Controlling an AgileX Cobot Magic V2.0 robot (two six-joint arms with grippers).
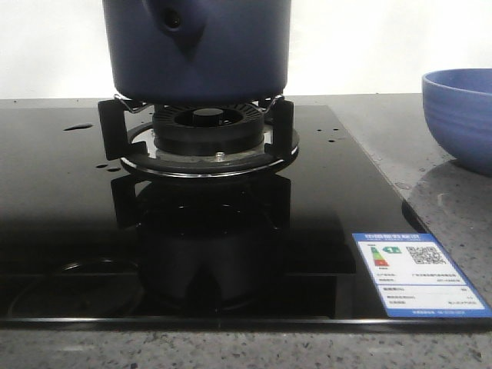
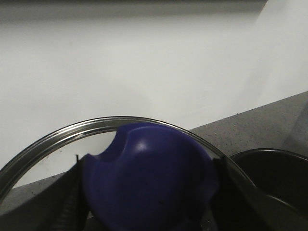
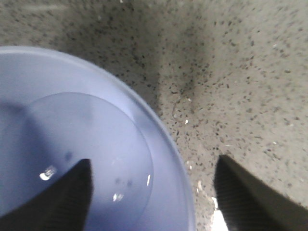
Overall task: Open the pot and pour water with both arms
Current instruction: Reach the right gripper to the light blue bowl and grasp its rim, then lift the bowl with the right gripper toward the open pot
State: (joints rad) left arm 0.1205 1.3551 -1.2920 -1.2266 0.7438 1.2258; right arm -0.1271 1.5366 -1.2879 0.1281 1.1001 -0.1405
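The navy-blue pot stands on the burner stand; its side knob with a hole faces me and its top is cut off. Neither gripper shows in the front view. My left gripper is shut on the blue knob of a steel-rimmed glass lid, held beside a dark open round rim, apparently the pot. My right gripper is open, straddling the rim of the light-blue bowl. Water lies as a shallow shiny pool in the bowl.
The light-blue bowl sits on the speckled counter right of the black glass hob. Small drops lie on the glass and on the counter. A white wall stands behind.
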